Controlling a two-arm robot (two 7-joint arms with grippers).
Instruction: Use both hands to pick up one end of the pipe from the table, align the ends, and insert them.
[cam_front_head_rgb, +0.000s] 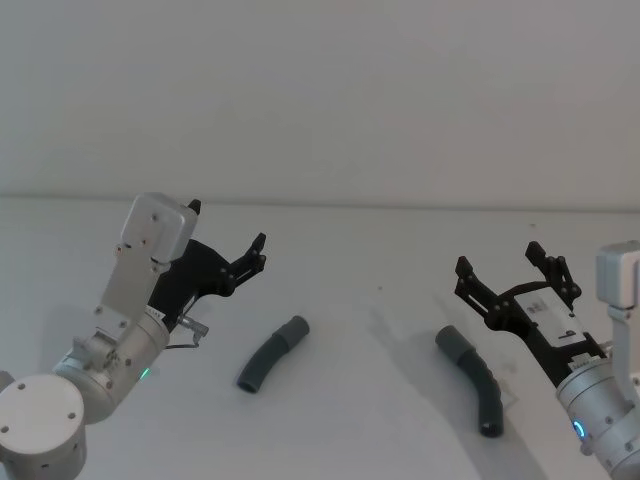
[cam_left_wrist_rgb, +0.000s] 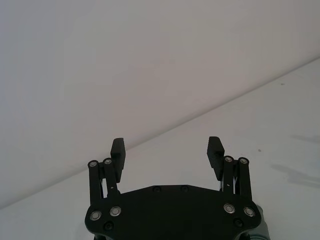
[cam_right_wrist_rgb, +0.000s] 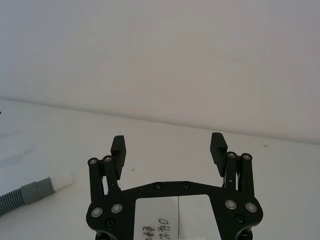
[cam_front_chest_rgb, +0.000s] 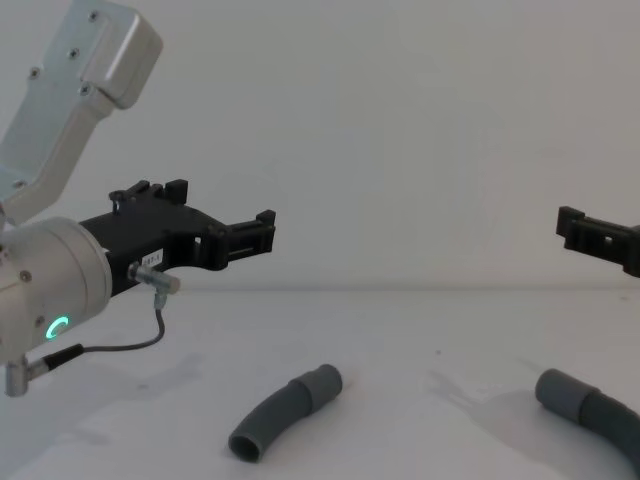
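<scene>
L gripper (cam_front_head_rgb: 228, 226) – wide open, empty, raised over surface (cam_front_head_rgb: 380, 320), left side | R gripper (cam_front_head_rgb: 498, 260) – wide open, empty, raised, right side | left pipe piece (cam_front_head_rgb: 272, 353) flat on surface, near L gripper, untouched | right pipe piece (cam_front_head_rgb: 475, 380) flat on surface, just beside R gripper, untouched | pcs well apart, not joined

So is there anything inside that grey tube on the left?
Its near end is open: the tube shows only a dark hollow there, nothing sticking out. The bend hides what lies deeper. The left claw and right claw hang open above the table, holding nothing.
</scene>
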